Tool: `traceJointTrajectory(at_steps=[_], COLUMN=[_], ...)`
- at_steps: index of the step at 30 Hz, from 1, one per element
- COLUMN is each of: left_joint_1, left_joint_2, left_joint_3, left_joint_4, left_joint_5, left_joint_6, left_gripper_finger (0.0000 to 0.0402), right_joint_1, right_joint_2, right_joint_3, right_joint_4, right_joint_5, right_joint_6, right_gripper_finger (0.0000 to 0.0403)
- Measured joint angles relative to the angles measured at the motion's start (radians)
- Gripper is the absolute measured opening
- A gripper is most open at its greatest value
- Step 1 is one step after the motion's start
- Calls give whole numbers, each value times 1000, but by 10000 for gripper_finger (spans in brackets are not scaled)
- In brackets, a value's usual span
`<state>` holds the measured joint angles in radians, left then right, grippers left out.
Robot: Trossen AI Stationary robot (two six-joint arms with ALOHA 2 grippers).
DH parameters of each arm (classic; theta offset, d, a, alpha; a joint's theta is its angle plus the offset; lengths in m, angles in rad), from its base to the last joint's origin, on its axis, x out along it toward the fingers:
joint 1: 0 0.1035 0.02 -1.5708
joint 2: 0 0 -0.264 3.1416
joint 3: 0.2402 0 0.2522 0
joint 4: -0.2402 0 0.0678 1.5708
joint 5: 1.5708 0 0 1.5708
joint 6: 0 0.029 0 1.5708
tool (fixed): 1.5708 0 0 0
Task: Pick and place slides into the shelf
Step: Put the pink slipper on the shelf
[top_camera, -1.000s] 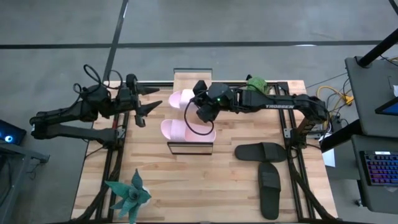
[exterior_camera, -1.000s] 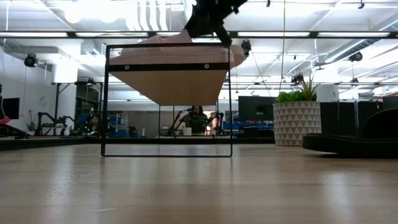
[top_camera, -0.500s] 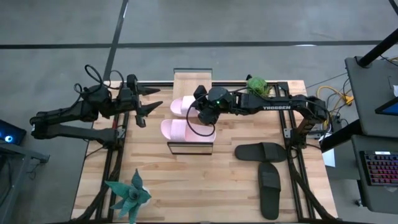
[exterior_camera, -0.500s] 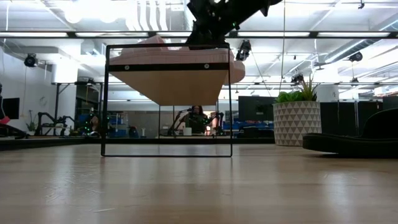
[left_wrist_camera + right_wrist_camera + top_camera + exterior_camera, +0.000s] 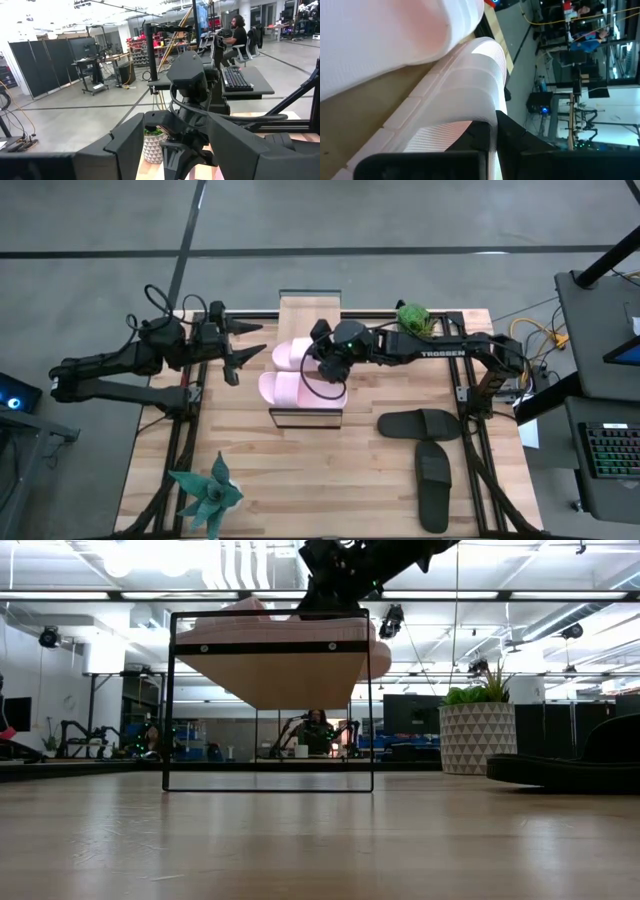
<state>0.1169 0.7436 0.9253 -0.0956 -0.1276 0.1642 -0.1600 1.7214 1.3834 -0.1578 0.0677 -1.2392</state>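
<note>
From above, both pink slides (image 5: 297,372) lay on the shelf (image 5: 308,310), the right gripper (image 5: 322,364) pinched on the far slide's strap, while the left gripper (image 5: 236,352) waited spread beside the shelf. The right wrist view showed its fingers (image 5: 485,135) clamped on that pink strap (image 5: 470,85).

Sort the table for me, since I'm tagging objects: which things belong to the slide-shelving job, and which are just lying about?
Job:
- pink slides on the shelf
- black slides on the tabletop
- right hand, shut on a pink slide's strap
- left hand, open beside the shelf

Lying about:
- teal star plant
- green potted plant
</note>
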Motion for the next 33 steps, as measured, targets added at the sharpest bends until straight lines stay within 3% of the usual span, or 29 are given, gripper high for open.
traceJointTrajectory(at_steps=[15, 24, 33], left_joint_1=[1, 0, 0], left_joint_2=[7, 23, 29], left_joint_3=[0, 0, 0], left_joint_4=[0, 3, 6], left_joint_5=[0, 0, 0], left_joint_6=[0, 0, 0], left_gripper_finger=[199, 199, 199], right_joint_1=[-7, -7, -6], right_joint_2=[21, 23, 23], right_joint_3=[0, 0, 5], right_joint_4=[10, 16, 12], right_joint_5=[-67, -66, -64], right_joint_6=[9, 43, 142], right_gripper_finger=[17, 62, 133])
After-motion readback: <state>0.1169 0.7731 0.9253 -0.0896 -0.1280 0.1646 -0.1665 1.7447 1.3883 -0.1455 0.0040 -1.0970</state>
